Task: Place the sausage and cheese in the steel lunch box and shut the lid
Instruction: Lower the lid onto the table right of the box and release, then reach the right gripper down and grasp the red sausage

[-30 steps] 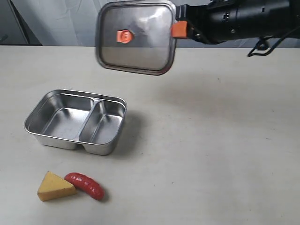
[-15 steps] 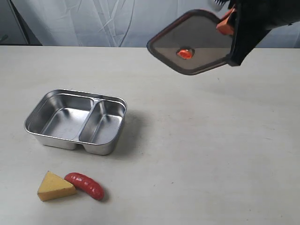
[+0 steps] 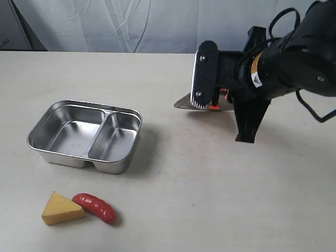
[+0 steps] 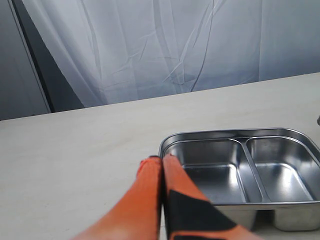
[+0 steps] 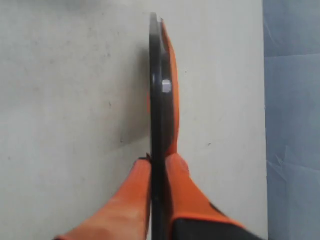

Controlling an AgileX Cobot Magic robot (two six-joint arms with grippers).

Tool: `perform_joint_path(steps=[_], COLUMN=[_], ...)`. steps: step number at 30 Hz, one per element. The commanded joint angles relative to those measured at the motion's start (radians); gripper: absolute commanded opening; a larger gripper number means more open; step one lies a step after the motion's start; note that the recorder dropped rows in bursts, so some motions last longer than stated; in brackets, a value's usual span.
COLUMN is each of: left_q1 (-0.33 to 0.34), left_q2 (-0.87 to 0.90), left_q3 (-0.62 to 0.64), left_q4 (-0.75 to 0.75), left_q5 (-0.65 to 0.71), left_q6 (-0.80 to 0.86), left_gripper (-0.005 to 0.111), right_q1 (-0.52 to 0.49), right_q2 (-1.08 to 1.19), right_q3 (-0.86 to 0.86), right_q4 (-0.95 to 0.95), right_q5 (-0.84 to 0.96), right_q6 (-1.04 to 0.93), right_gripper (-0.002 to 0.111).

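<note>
We overlook the table obliquely; our left wrist camera, low, shares the steel lunch box; our right wrist camera faces the table closely.

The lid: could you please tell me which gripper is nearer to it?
Right. The right gripper is clamped on the edge of the lid; the left gripper, shut, points toward the steel lunch box, with no lid in its view.
</note>
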Motion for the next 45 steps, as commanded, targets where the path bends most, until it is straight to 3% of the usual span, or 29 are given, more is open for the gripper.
perform_joint_path(steps=[1,10,16,18,24,33,37,45], left_q1=[-0.006,-0.006,-0.006,-0.006,-0.006,-0.006,-0.006,-0.006], left_q2=[-0.006,-0.006,-0.006,-0.006,-0.006,-0.006,-0.006,-0.006], left_q3=[0.004,0.004,0.004,0.004,0.004,0.004,0.004,0.004], left_q4=[0.001,0.001,0.001,0.001,0.001,0.001,0.001,0.001], left_q5=[-0.007,-0.007,-0.007,-0.007,-0.007,-0.007,-0.007,-0.007], left_q6=[-0.001,-0.001,-0.001,-0.001,-0.001,-0.001,-0.001,-0.001], left_gripper=[0.000,0.000,0.000,0.000,0.000,0.000,0.000,0.000], right_q1=[0.061,0.176,0.196,0.196,0.196,0.236,0.300,0.380], right_q2=[0.012,0.058,0.108,0.119,0.126,0.126,0.132,0.271], right_q3=[0.034,0.038,0.038,0.038,0.038,0.007,-0.035,-0.166], right_q4=[-0.015,0.172,0.289,0.354,0.484,0.694,0.704,0.763], right_q5=[-0.002,0.084,0.128,0.128,0.140,0.171,0.137,0.087], right_q6=[0.093,0.120,0.094,0.055,-0.024,-0.036,-0.043,-0.038], right_gripper=[-0.001,-0.001,-0.001,0.006,0.044,0.047,0.056,0.057])
